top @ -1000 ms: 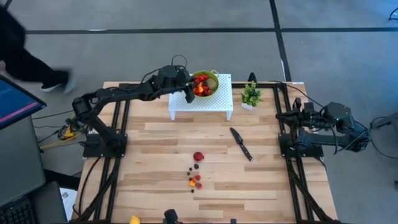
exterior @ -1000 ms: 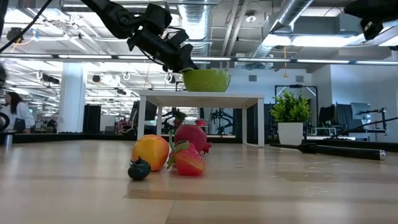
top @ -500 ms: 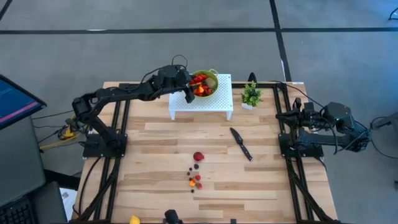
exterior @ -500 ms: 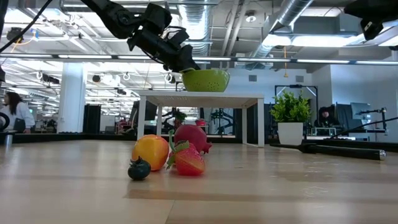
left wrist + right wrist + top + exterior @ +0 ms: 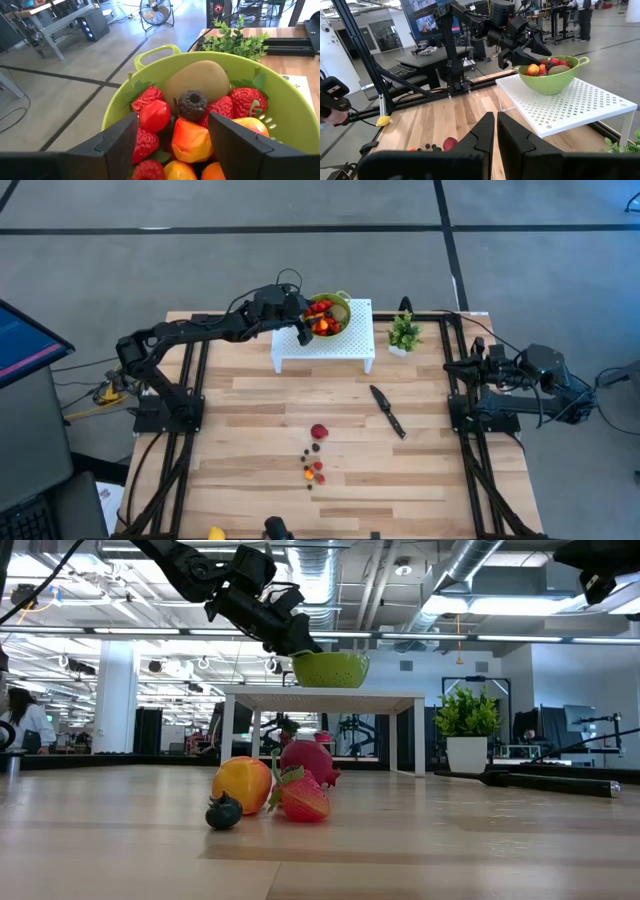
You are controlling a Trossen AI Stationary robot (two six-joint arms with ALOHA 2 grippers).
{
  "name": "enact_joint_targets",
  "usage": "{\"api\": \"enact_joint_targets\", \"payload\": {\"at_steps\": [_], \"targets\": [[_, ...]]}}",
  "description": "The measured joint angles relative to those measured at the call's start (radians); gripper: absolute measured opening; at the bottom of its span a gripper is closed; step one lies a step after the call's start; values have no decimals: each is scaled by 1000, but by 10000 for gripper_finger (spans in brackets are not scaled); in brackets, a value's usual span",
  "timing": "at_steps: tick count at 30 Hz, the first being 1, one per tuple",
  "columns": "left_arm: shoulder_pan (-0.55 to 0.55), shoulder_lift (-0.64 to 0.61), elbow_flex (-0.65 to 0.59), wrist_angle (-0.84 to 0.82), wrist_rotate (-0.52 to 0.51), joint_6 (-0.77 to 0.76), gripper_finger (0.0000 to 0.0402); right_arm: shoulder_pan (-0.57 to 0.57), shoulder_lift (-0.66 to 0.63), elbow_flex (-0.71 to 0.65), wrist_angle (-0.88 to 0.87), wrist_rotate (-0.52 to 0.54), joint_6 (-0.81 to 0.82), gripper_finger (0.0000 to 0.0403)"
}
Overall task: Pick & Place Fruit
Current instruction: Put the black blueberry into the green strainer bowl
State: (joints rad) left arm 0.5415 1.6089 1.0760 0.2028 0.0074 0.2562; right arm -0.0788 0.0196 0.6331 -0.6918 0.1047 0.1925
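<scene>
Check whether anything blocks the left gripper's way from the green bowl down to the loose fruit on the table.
Nothing visible does. The left gripper, open over the bowl on the white stand, has bare tabletop between it and the loose fruit. The knife lies off to the side.

Wooden table (image 5: 250, 430): fruit (image 5: 316, 460), knife (image 5: 387, 411), stand (image 5: 325, 347).

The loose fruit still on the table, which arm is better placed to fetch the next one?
Probably the left: its end effector is open over the green bowl. The right end effector is shut, parked at the table's right edge, no nearer the fruit.
</scene>
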Motion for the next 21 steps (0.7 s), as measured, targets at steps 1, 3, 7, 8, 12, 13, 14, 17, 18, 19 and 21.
{"api": "enact_joint_targets", "payload": {"at_steps": [1,3,7,8,12,13,14,17,18,19,21], "targets": [[0,-2,0,-1,0,1,237,0,0,0,0,0,0,17],[0,-12,0,-3,-4,4,237,0,0,0,0,0,0,17],[0,-68,0,-3,-9,41,236,0,0,0,0,0,0,17],[0,-86,0,1,-9,51,236,0,0,0,0,0,0,17],[-4,-180,0,-3,-6,45,236,0,0,0,0,0,0,17],[-9,-209,0,-7,1,32,236,0,0,0,0,0,0,17],[-15,-239,0,-17,10,16,236,0,0,0,0,0,0,17],[-48,-313,1,-98,86,-55,236,0,0,0,0,0,0,17],[-65,-332,1,-143,116,-63,236,0,0,0,0,0,0,17],[-84,-350,1,-197,143,-72,236,0,0,0,0,0,0,17],[-135,-377,0,-303,190,-73,236,0,0,0,0,0,0,17]]}}
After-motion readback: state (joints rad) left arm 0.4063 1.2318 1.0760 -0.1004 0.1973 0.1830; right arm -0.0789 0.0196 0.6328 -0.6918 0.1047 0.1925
